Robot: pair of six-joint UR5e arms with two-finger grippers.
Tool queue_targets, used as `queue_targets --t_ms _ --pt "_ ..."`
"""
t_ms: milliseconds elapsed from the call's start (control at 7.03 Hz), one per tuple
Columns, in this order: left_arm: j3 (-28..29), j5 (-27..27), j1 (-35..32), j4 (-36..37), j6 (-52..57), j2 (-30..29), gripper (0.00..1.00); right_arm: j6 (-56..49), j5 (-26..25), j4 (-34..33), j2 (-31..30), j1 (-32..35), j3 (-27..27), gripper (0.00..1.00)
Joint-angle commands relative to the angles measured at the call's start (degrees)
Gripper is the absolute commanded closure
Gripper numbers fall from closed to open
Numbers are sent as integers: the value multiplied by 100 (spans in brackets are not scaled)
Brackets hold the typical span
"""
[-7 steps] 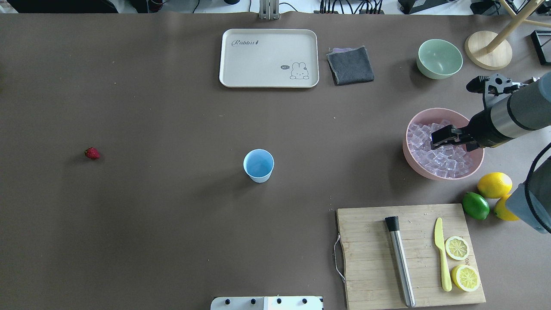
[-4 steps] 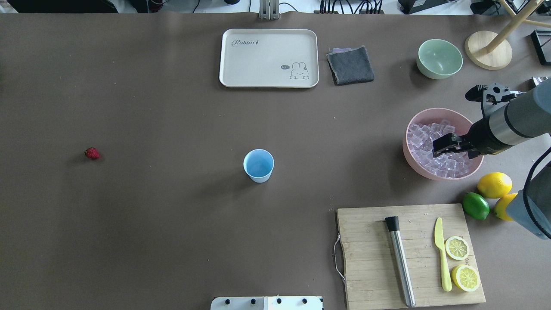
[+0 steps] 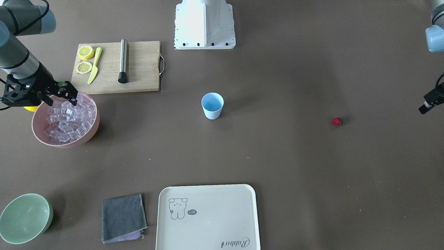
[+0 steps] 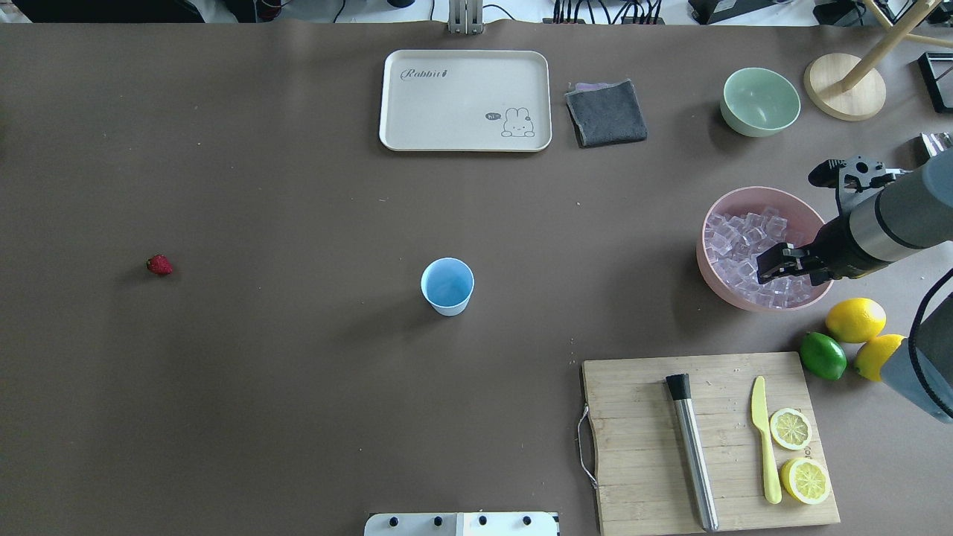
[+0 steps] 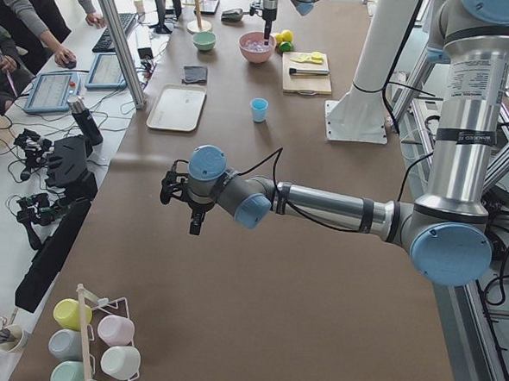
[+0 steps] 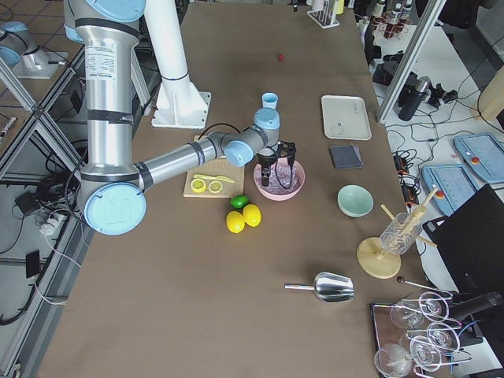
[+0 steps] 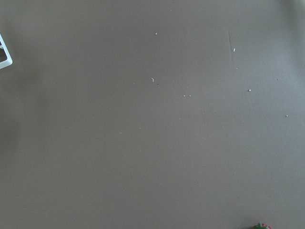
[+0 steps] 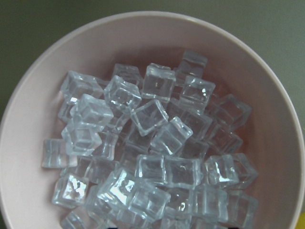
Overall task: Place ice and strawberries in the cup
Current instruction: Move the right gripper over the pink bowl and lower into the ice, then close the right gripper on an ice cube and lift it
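Observation:
The light blue cup (image 4: 447, 285) stands upright and empty mid-table, also seen as the cup (image 3: 212, 105). One red strawberry (image 4: 158, 264) lies alone far to its left; its green cap shows at the bottom edge of the left wrist view. Ice cubes (image 8: 152, 157) fill the pink bowl (image 4: 726, 294) at the right. My right gripper (image 4: 774, 264) hangs open over the ice, fingers pointing down into the bowl, holding nothing. My left gripper (image 3: 428, 102) hovers near the strawberry, cut off by the frame edge; I cannot tell if it is open.
A cutting board (image 4: 640, 447) near the bowl holds a steel muddler (image 4: 692, 454), a yellow knife and two lemon halves. A lime (image 4: 823, 356) and lemons (image 4: 855, 318) lie beside the bowl. A tray (image 4: 465, 100), grey cloth (image 4: 607, 112) and green bowl (image 4: 759, 100) line the far side.
My right gripper has shifted across the pink bowl toward the robot's side and sits lower over the ice. The cup and strawberry have not moved.

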Motion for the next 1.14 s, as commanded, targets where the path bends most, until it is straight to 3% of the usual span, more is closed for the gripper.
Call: queue_targets --t_ms 0,284,569,711,995 --pt "19 0 0 -3 22 0 3 -2 -3 0 -6 -24 -15 36" --pt "28 0 0 -3 22 0 3 -2 -20 0 38 -68 -41 36" --pt "28 0 0 -3 22 0 3 -1 -73 0 38 -85 -33 42" --pt "28 0 0 -3 22 0 3 -2 -117 0 38 -85 -41 49" --pt "20 0 0 -3 22 0 3 -10 -117 0 56 -85 -41 79"
